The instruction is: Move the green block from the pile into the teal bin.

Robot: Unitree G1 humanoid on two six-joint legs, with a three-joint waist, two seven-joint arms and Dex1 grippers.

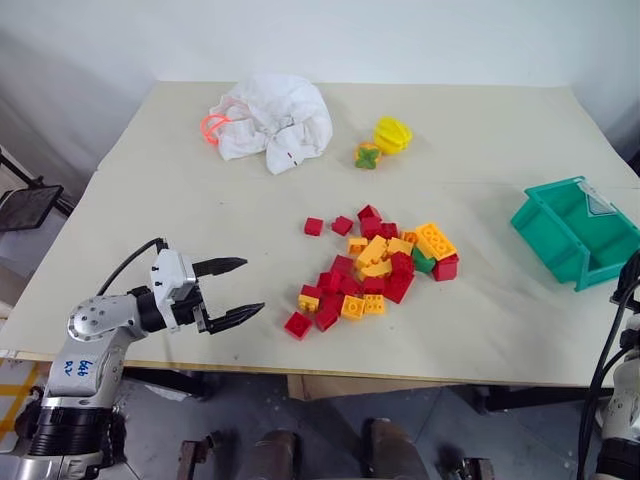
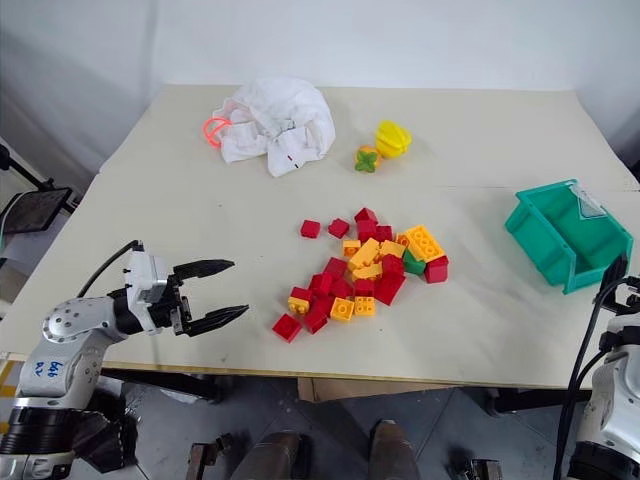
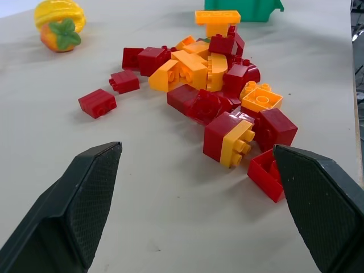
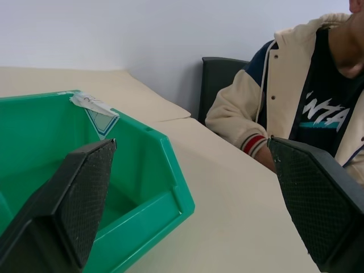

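Over the table's near left part, in the head views, the left gripper (image 1: 236, 291) hovers wide open and empty, well short of the pile (image 1: 375, 272); the green block (image 1: 422, 263) sits on the pile's far-right side, toward the teal bin (image 1: 575, 232), so the right arm looks better placed. From the left wrist, red and yellow bricks hide the block. From the right wrist, the right gripper (image 4: 193, 199) gapes empty beside the bin, with a seated person (image 4: 296, 108) beyond.
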